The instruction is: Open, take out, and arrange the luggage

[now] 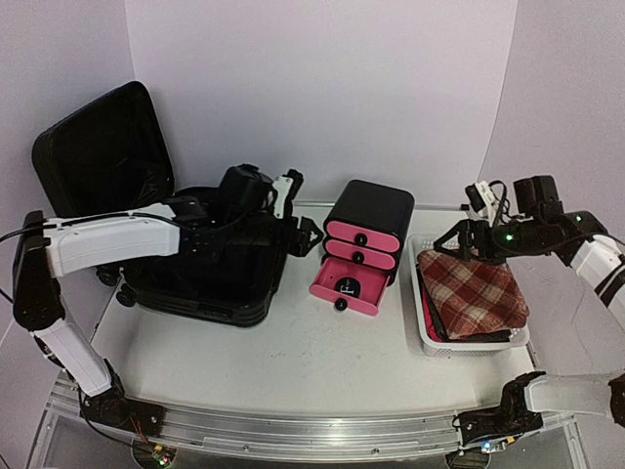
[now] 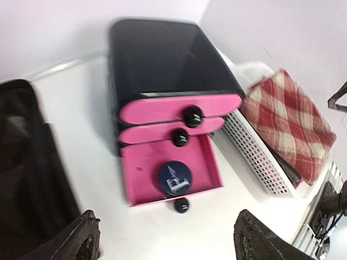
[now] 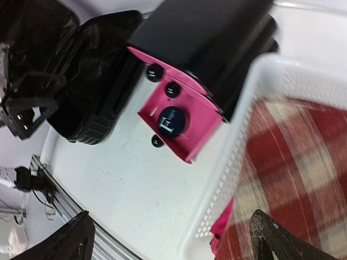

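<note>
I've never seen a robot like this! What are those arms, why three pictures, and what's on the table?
They are two robot arms, each with a two-finger gripper. One picture looks down from above; the others come from cameras on the wrists. On the table: an open black suitcase, a box with pink drawers, its bottom drawer pulled out with a round blue thing inside, and a white basket holding a checked cloth. The left gripper and right gripper are both open, holding nothing.

Bare worktop [image 1: 293,362] lies open along the near side. A gap separates the suitcase [image 1: 210,293] from the drawer box [image 1: 369,210], whose pulled-out bottom drawer [image 1: 366,283] juts forward; the basket [image 1: 426,327] stands just beside it.
</note>
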Available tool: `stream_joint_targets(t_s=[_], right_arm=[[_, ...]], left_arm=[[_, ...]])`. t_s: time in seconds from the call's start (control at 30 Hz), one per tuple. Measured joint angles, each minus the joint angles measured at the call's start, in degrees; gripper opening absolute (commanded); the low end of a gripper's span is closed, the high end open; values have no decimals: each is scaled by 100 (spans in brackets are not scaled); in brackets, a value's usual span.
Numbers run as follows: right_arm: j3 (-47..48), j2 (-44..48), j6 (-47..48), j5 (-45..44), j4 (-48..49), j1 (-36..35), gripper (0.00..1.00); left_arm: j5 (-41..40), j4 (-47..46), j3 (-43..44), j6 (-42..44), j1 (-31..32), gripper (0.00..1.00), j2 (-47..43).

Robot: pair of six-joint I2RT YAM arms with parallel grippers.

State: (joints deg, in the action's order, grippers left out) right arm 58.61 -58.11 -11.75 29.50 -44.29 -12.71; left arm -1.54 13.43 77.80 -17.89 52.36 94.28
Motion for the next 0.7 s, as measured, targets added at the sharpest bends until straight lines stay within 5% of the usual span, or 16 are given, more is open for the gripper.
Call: stream_joint_targets(t_s=[0.4, 0.7], right_arm=[[1438, -3123, 850, -1976, 289, -3388, 98], [1832, -4868, 846, -2833, 17, -3893, 98]], left_arm=[[-595, 50, -1759, 168, -629, 95, -2253], [-925, 57, -2745, 133, -660, 98, -3550]])
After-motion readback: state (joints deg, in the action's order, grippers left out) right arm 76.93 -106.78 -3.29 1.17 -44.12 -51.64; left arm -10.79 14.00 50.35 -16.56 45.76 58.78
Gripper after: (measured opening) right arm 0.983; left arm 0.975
